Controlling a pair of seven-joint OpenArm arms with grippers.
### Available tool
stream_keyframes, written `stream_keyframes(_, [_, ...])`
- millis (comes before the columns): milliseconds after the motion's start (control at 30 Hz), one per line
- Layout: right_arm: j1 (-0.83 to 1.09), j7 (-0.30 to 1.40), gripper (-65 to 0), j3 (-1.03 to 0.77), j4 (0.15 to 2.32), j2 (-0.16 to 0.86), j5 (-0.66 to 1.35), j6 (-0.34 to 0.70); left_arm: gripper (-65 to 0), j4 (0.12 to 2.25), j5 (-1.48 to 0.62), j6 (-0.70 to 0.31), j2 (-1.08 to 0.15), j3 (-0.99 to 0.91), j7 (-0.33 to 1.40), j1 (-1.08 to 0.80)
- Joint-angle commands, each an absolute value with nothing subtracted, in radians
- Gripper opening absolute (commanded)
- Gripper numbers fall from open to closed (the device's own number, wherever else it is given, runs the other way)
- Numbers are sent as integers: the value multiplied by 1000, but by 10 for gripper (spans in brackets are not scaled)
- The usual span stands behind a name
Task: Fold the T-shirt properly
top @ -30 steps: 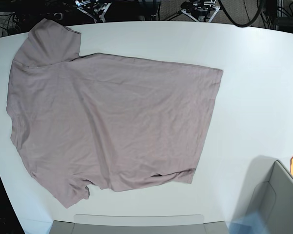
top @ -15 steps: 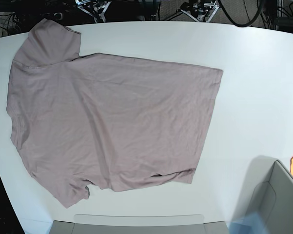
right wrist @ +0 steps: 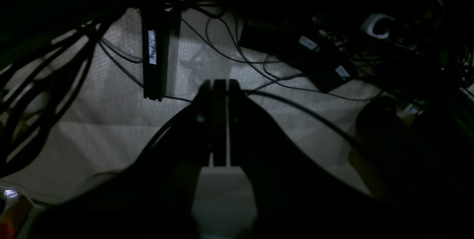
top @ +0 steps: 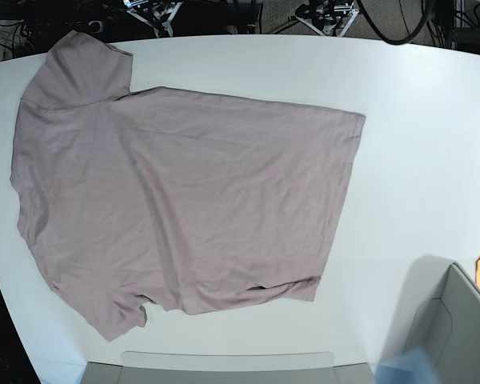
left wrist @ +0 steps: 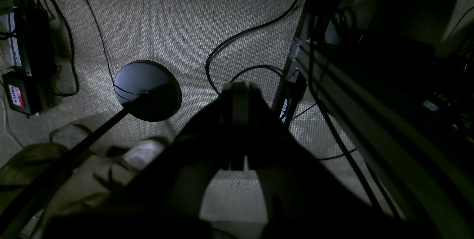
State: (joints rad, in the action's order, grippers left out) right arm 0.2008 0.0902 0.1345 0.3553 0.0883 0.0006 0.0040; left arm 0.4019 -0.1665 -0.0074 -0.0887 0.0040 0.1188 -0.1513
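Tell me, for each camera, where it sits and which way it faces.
Base: high above, looks down at the shirt flat on the table; both grippers show at the top edge.
Left wrist: behind the left pincer, shut, facing carpet and cables.
Right wrist: behind the right pincer, shut, facing dim floor and cables.
Both wrist views share floor, never the shirt.

You have one T-shirt (top: pixel 176 200) on one white table (top: pixel 416 144), with one grey box (top: pixel 456 328) at its near corner. Two claws show: the left gripper (left wrist: pixel 237 87) and the right gripper (right wrist: pixel 218 83). Just left of the left claw's tip stands one round black base (left wrist: pixel 148 89).
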Motion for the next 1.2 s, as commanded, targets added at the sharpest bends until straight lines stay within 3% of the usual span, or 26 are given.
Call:
stream_keyframes(0, [220, 87, -649, 137, 380, 91, 4, 8, -650, 407, -170, -5, -94, 2, 107, -163])
stream_keyframes(800, [294, 87, -649, 137, 438, 156, 5, 8, -650, 407, -170, -5, -140, 8, 105, -255])
stream_keyframes(1167, [538, 97, -650, 134, 808, 208, 5, 8, -650, 723, -170, -5, -163, 1, 116, -478])
